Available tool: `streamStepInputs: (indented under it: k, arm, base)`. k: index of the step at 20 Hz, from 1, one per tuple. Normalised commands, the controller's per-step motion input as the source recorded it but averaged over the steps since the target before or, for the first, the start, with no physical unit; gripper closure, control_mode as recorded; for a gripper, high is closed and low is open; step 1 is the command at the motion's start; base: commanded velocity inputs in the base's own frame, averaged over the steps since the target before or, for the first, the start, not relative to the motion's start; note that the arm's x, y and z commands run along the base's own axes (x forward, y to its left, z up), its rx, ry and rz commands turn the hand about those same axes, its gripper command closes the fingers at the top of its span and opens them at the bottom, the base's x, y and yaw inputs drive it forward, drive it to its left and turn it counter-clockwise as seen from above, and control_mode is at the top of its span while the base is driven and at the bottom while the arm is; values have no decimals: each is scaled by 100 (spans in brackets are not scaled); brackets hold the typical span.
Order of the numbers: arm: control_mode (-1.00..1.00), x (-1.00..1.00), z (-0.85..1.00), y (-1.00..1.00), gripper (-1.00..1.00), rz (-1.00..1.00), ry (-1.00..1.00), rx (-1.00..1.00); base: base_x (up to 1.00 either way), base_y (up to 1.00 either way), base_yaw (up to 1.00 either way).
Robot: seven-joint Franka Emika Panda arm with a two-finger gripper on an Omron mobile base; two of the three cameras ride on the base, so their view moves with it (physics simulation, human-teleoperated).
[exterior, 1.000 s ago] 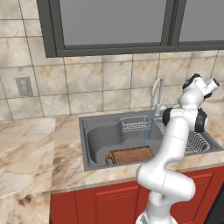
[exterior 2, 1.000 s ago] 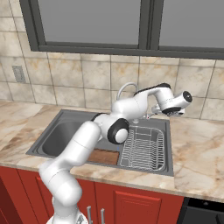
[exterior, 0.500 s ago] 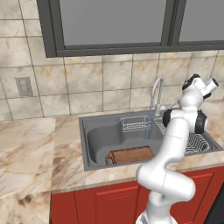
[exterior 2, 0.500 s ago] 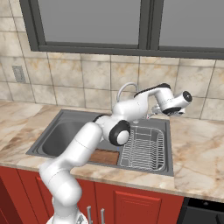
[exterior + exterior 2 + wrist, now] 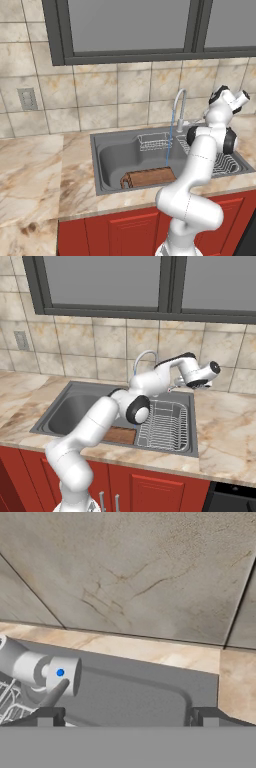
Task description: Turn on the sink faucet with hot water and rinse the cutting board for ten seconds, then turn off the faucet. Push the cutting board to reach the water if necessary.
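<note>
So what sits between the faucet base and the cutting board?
In the left base view, bare dark basin floor of the sink, crossed by the water falling from the faucet toward the cutting board.

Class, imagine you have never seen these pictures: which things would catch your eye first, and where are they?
The white robot arm curves up over the sink, its claw raised near the tiled wall. A thin blue stream of water falls from the gooseneck faucet by the right end of the reddish-brown cutting board in the basin.
</note>
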Motion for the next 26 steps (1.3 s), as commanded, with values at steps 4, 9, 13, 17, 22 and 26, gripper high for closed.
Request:
streamStepInputs:
  k: [4, 9, 13, 17, 22, 26]
  arm:
    - [-100, 8, -10, 0, -100, 0, 0, 0]
    - [-100, 11, -4, 0, -100, 0, 0, 0]
    - [-100, 2, -1, 0, -100, 0, 0, 0]
    - [-100, 0, -2, 0, -100, 0, 0, 0]
    - [-100, 0, -3, 0, -100, 0, 0, 0]
    - [-100, 0, 0, 2, -100, 0, 0, 0]
  base:
    - [0, 0, 0]
    - [0, 0, 0]
    - [0, 0, 0]
    - [0, 0, 0]
    - [0, 0, 0]
    - [0, 0, 0]
